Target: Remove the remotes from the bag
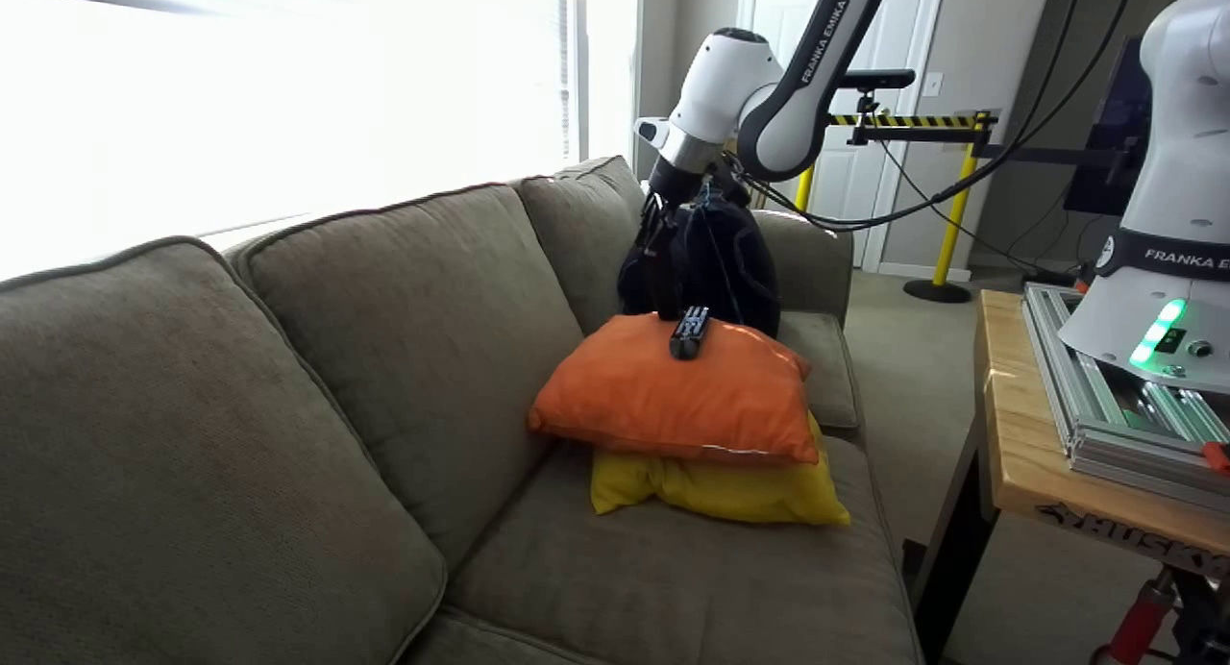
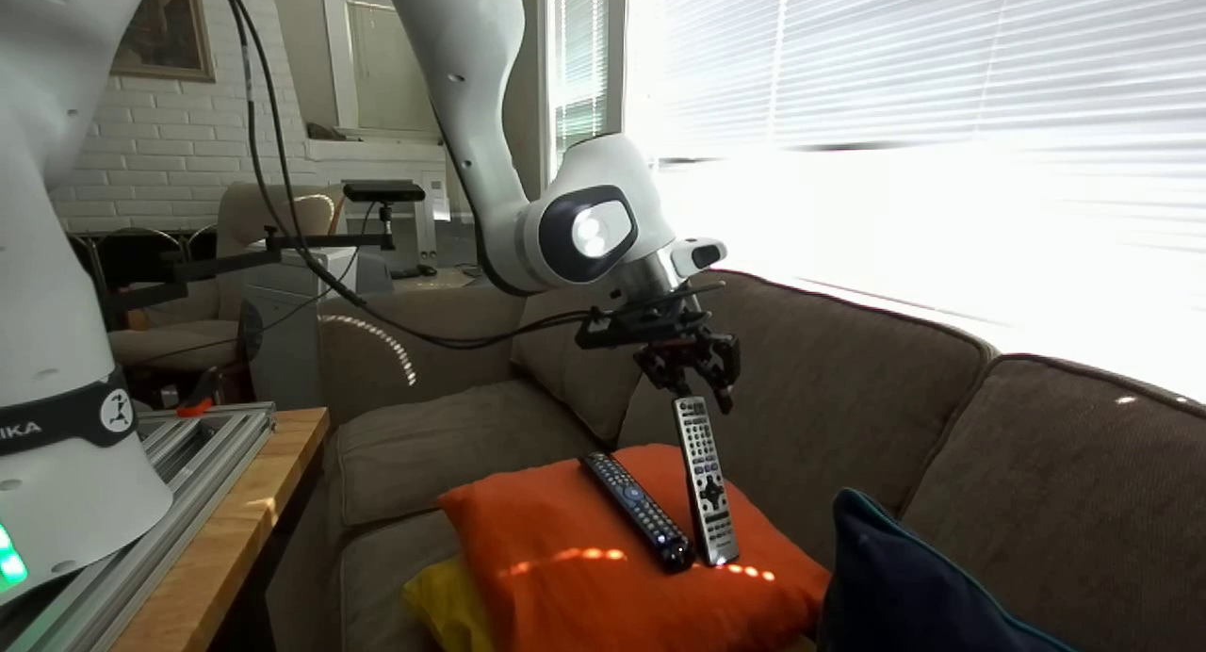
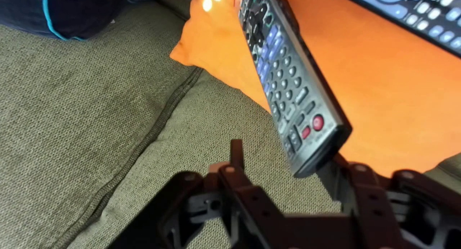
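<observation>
Sofa (image 1: 384, 329): greenish-brown upholstery, thick back cushions, piped seams.
Robot arm (image 1: 817, 79): white with black trim, bent down over the sofa; green light lit on its base.
Bench (image 1: 1019, 454): wooden top, HUSKY lettering on the edge; aluminium frame (image 1: 1134, 463) on it, under the arm's base.
Bag (image 2: 914, 586): soft dark navy fabric with teal edging, on the sofa; in the upper left of the wrist view.
Orange pillow (image 1: 663, 396): stacked on the yellow pillow (image 1: 721, 497), near the bag; spots of light on its cover.
Yellow pillow: mostly covered, front edge and corners showing.
Gripper (image 2: 701, 396): pointing down above the orange pillow; jaws spread, clear gap between the fingers (image 3: 236, 153) in the wrist view.
Dark remote (image 2: 636, 508): outside the bag, lying face up on the orange pillow in both exterior views.
Silver remote (image 2: 707, 482): outside the bag, steeply tilted near the dark remote; lower end down at the orange pillow, upper end, with a red button, at the fingertips. In the wrist view that end overlaps one finger; contact between them undetermined.
</observation>
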Tool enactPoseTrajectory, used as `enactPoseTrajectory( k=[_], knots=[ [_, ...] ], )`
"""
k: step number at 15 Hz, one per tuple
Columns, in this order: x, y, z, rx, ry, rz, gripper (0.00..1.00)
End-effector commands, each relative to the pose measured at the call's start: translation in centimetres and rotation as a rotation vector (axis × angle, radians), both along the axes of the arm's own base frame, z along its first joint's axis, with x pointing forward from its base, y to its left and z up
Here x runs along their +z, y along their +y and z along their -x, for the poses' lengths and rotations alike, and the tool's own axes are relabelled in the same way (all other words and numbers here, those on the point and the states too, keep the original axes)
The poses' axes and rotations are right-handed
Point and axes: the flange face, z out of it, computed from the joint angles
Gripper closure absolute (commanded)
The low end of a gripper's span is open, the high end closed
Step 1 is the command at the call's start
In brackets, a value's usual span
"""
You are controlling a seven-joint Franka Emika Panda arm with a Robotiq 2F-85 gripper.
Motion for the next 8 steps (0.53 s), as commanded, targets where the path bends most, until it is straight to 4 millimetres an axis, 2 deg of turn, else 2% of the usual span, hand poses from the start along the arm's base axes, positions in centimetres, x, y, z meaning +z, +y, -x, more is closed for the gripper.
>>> enactPoseTrajectory(
  k=[1, 3, 8],
  knots=[
    [0.22, 0.46, 0.82, -0.022, -0.018, -0.004, 0.15],
    [0.24, 0.68, 0.89, -0.024, -0.019, 0.002, 0.02],
    [0.34, 1.05, 1.14, -0.036, -0.016, 0.008, 0.0]
  ],
)
